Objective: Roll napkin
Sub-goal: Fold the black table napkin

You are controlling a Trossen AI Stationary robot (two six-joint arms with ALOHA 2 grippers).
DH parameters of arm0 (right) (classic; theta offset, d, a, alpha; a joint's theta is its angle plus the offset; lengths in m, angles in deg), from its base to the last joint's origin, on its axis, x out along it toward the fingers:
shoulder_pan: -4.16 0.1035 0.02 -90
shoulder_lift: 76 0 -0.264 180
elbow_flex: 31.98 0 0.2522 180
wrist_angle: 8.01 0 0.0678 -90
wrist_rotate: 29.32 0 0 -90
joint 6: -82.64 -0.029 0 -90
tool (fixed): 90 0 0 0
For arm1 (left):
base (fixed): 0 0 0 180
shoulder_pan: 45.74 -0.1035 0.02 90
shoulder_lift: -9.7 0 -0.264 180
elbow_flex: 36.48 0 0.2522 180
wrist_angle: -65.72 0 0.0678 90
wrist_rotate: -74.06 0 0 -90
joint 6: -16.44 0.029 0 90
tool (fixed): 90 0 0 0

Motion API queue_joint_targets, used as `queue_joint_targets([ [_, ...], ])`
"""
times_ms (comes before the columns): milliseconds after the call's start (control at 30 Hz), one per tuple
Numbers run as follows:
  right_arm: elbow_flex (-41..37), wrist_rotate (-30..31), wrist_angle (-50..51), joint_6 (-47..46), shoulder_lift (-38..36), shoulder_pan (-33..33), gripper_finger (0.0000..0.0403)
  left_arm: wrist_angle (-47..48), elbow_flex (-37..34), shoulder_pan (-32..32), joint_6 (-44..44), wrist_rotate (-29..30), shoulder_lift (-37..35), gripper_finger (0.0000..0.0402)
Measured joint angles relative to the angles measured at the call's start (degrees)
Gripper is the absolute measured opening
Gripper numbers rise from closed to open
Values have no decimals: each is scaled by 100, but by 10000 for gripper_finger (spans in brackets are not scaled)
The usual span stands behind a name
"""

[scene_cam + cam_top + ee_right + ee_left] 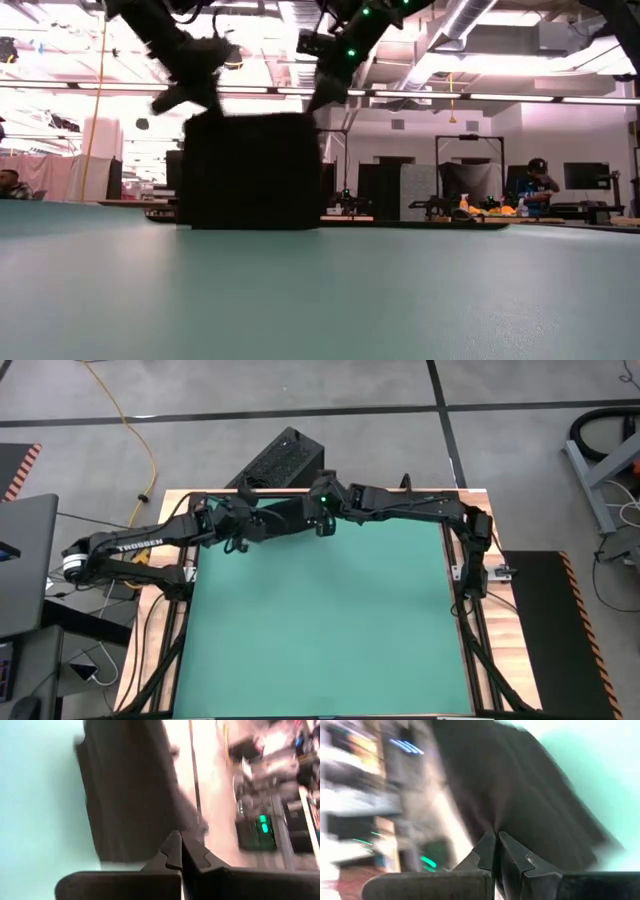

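The black napkin (250, 170) hangs as a flat dark rectangle over the far part of the green mat, stretched between my two grippers. From above it shows as a dark band (283, 520) between the arms. My left gripper (238, 530) (496, 840) is shut on the cloth's left upper corner. My right gripper (322, 525) (180, 840) is shut on its right upper corner. The napkin's lower edge (250, 226) reaches down to the mat; whether it rests there I cannot tell. My left gripper pinches the napkin's upper left corner (495, 826) between its two fingertips, slanting down from the table's left. Creases run out from the pinch, and the cloth hangs below it. My right gripper pinches the napkin's upper right corner (186, 826) between its two fingertips, slanting down from the table's right. The cloth hangs below the fingers as a flat sheet.
A rigid black box with vent slots (283, 460) stands just beyond the table's far edge, behind the napkin. The green mat (320, 630) spreads bare toward the near edge. Wooden table borders (510, 650) and cables flank it. People sit in the room behind (538, 180).
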Motion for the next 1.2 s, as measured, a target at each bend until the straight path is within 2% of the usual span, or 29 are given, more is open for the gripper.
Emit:
queue_joint_targets([
  [167, -192, -22, 558, -514, -4, 235, 6, 1080, -27, 241, -582, -527, -7, 0],
  [333, -550, -126, 919, -884, 7, 598, 6, 1415, -202, 643, -1348, -1156, 4, 0],
  [500, -868, -163, 873, -1080, 10, 984, 13, 1321, -324, 1038, -2315, -2533, 4, 0],
  [600, -918, -655, 759, -1190, 0, 1170, 31, 1245, -438, 1234, -2767, -3168, 4, 0],
  [733, -980, -1337, 534, -1070, 5, 1366, 62, 859, -694, 1498, -3418, -3202, 5, 0],
  [900, -978, -2137, 72, -787, 3, 1515, 101, 357, -1173, 1854, -3529, -3286, 6, 0],
  [1033, -976, -2273, -369, -329, 127, 1574, 137, -27, -1498, 2131, -3654, -3338, 6, 0],
  [1200, -985, -2564, -942, 295, 520, 1508, 170, -85, -1571, 2386, -3880, -3307, 7, 0],
])
